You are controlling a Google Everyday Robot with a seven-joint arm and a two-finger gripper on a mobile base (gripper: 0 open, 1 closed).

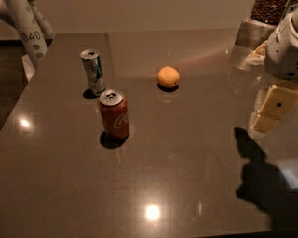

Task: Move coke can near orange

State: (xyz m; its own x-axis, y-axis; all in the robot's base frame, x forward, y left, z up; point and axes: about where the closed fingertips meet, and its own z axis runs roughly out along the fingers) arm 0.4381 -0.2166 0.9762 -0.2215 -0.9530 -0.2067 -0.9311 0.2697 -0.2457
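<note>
Camera view. The gripper (273,111) is at the right edge of the frame, over the right part of the dark glossy table (186,176). Its white body is cut off by the frame edge, and only two cream-coloured parts below it show. The jaws are spread wide. Its dark shadow (260,181) lies on the table surface below it, toward the near edge.

The coke can (114,115) stands upright on the table, well apart from the jaws, far to their left in the frame and at about their height. Its silver top with pull tab is visible. Of the white script, only part shows on the side that faces us.

The orange (168,76) rests on the table between the coke can and the jaws, farther back than both. It is apart from the coke can and well apart from the gripper.

A slim silver-and-blue can (93,70) stands upright just behind the coke can, farther from the jaws. We cannot read its print.

At the top left, farthest from the jaws, a white dotted cylinder (29,33) marked "040" is cut off by the frame. Above the gripper, a container of dark pieces (267,10) is also cut off, and we cannot make out its contents.
</note>
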